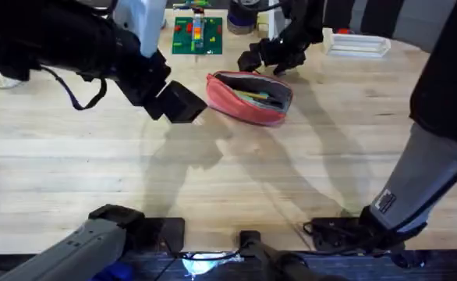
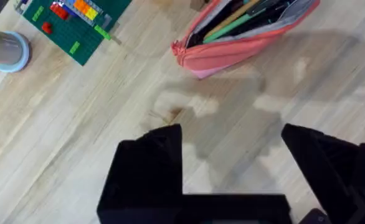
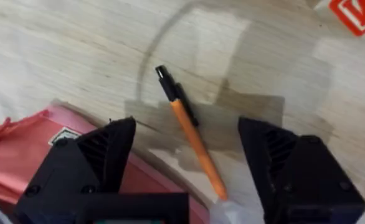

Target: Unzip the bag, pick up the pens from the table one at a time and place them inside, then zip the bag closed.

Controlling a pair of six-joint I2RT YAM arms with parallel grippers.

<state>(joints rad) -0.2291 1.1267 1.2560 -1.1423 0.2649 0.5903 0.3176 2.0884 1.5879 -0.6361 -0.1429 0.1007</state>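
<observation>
Lying unzipped toward the far middle of the wide pale plank table [image 1: 236, 179]: a pink soft fabric pencil pouch [image 1: 248, 97], oblong, mouth gaping, with a bright green pen [image 2: 232, 28] and other slim sticks visible inside. Hovering just left of the pouch, above bare wood: the left gripper [image 1: 183, 104], black fingers [image 2: 151, 168] spread wide with nothing between them, only tabletop and shadow in the gap. Poised at the far edge of the pouch: the right gripper [image 3: 189, 162], its black jaws also parted wide and holding nothing. Resting on the wood between those jaws, right beside the pink fabric: a slim orange pen with a black tip and clip [image 3: 192, 134], lying flat and angled, touched by neither finger. Farther back on the table: a green building-brick baseplate with coloured bricks [image 1: 197, 35], a round cup-like container [image 2: 5, 50] near it, and a white rectangular box [image 1: 359, 43] off to the right.
</observation>
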